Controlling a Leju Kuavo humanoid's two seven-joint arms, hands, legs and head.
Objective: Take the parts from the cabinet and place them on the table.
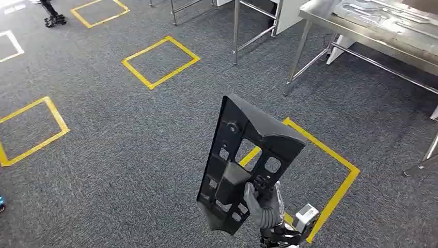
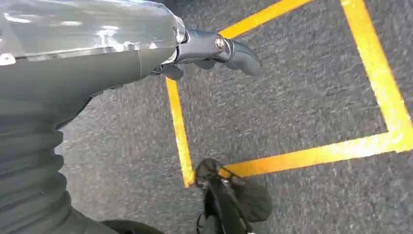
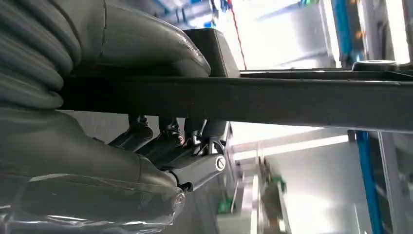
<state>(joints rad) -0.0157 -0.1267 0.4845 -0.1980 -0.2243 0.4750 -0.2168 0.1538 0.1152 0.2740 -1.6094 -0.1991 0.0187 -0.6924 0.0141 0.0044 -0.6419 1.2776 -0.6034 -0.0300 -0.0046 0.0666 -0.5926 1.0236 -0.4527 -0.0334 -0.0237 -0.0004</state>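
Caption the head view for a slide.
Right hand holds a black plastic part upright above grey carpet marked with yellow tape squares, metal table ahead right.

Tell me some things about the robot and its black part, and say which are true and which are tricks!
1. The right hand holds the black part. True.
2. The part lies flat on the carpet. False: it is held upright above it.
3. The metal table stands ahead on the right. True.
4. The left hand holds a second part. False: it holds nothing.
5. The floor squares are red. False: yellow.
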